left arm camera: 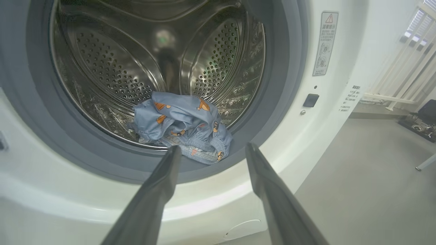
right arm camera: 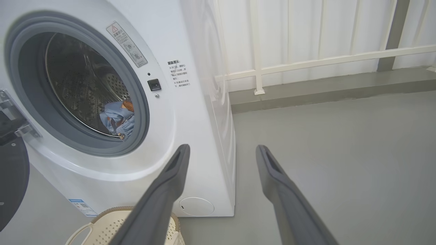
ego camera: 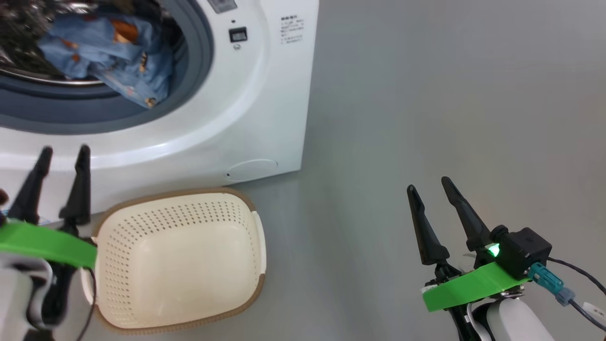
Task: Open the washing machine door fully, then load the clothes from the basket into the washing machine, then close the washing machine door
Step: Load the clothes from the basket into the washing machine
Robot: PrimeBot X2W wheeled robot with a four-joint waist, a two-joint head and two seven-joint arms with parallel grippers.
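Head view shows the basket [ego camera: 180, 265] bare on the floor [ego camera: 426, 94], close against the front lower edge of the washing machine [ego camera: 265, 94]. The loading looks done, so the step in hand is, by my reading, closing up. The clothes [left arm camera: 180, 126] sit at the front lower rim of the drum [left arm camera: 112, 68], and a blue hem spills forward over the grey gasket [left arm camera: 68, 146]. The left tool [ego camera: 65, 150] hangs before the machine's front, near the basket's left rim, its fingers spread wide and pinching nothing. The right tool [ego camera: 428, 184] is well apart over the floor past the machine's right front corner, likewise spread and empty. The washing machine door [right arm camera: 12, 180] stands swung out at the machine's left side, seen in the right wrist view as a dark curve below its hinge.

To do this well, I would deal with that hem first. If the door shuts on it, cloth may catch in the seal and the latch may not hold. The left tool points straight at the bundle, so a short push inward, low over the gasket lip, should tuck it back. After that, reach behind the door's outer edge, sweep it round on its hinge arc, and press near the latch side until it seats. The basket lies close to that arc and may need watching.
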